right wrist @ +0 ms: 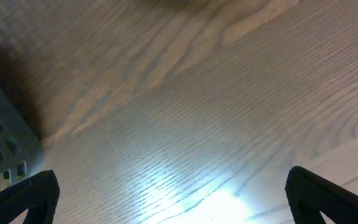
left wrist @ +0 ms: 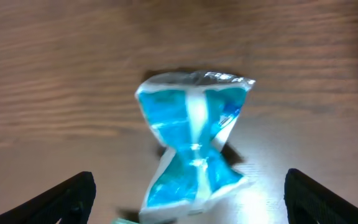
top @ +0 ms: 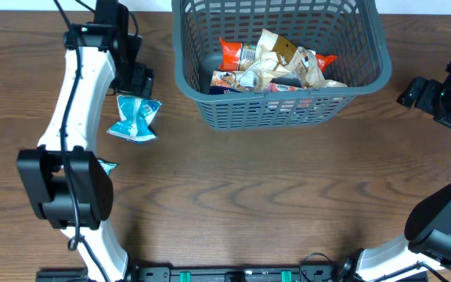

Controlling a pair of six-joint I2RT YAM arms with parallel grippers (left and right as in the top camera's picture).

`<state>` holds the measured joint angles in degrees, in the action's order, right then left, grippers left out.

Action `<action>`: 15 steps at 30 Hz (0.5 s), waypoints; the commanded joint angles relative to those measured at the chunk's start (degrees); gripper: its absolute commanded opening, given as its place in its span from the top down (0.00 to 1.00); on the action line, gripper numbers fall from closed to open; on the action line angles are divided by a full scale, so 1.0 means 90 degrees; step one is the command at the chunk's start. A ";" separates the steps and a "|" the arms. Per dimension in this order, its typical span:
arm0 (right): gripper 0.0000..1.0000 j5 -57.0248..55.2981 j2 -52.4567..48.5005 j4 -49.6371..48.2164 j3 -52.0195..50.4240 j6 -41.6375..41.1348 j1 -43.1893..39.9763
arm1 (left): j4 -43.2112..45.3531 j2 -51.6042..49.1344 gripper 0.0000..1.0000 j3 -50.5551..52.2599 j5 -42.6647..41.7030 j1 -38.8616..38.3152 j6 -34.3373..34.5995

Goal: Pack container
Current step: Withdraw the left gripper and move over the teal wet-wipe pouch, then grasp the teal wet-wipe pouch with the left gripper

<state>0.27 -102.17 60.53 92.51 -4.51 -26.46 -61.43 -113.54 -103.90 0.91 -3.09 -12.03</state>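
Two arms flank the wooden tabletop (top: pixel 249 196). At the left, the left jaws stand wide apart over a crumpled blue packet (left wrist: pixel 191 146), which lies on the wood between them, touched by neither. Right of it, at the far middle of the tabletop, sits the container (top: pixel 280 113), holding a heap of snack packets (top: pixel 272 66). At the far right, the right jaws gape wide over the wood, near the container's corner.
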 commanded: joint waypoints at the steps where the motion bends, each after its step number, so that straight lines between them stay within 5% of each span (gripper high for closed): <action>1: 0.01 0.0022 -0.0029 0.0005 -0.0032 0.0112 -0.0039 | 0.0129 -0.0007 0.11 0.0270 -0.0367 0.0036 -0.0129; 15: 0.01 0.0022 -0.0029 0.0029 -0.0032 0.0112 -0.0039 | 0.1141 -0.0005 0.10 0.2225 -0.0559 0.0379 0.0061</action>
<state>0.27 -102.17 60.60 92.51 -4.12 -26.46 -52.14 -113.69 -85.73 -2.94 -0.14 -11.99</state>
